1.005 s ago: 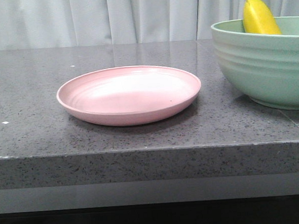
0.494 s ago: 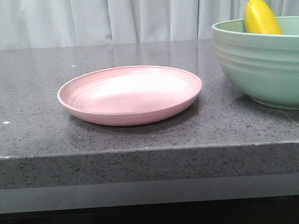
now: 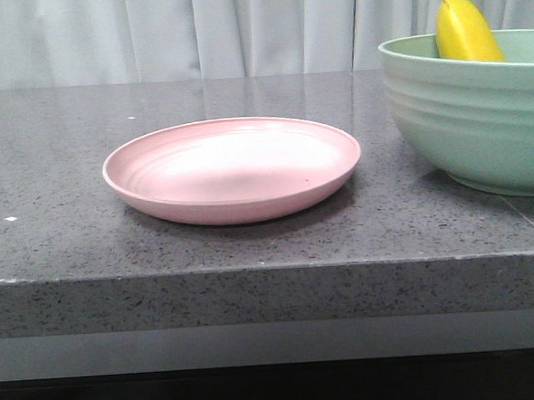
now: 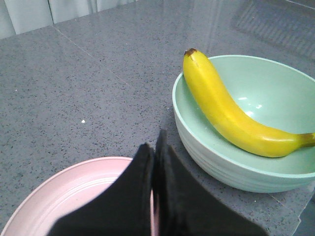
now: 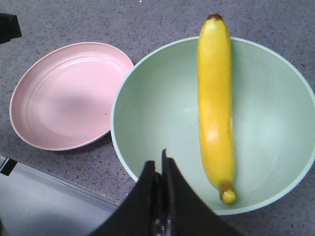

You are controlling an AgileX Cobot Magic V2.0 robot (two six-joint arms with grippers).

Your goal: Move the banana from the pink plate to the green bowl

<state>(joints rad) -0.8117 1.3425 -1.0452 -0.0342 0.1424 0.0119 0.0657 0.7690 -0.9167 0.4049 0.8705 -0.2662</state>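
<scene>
The banana (image 3: pixel 463 30) lies inside the green bowl (image 3: pixel 480 123) at the table's right, its dark tip leaning up over the rim. It also shows in the left wrist view (image 4: pixel 226 108) and the right wrist view (image 5: pixel 215 98). The pink plate (image 3: pixel 231 168) sits empty at the middle of the table. My left gripper (image 4: pixel 156 147) is shut and empty, above the plate's edge (image 4: pixel 74 191) beside the bowl (image 4: pixel 236 162). My right gripper (image 5: pixel 160 164) is shut and empty, above the bowl's near rim (image 5: pixel 147 113). Neither gripper shows in the front view.
The grey speckled stone table (image 3: pixel 252 255) ends in a front edge close to the plate and bowl. A pale curtain (image 3: pixel 238 29) hangs behind. A dark part of the other arm (image 5: pixel 9 27) shows at the corner of the right wrist view.
The bowl with the banana shifted very slightly to the right in the front view a second ago; nothing has moved since.
</scene>
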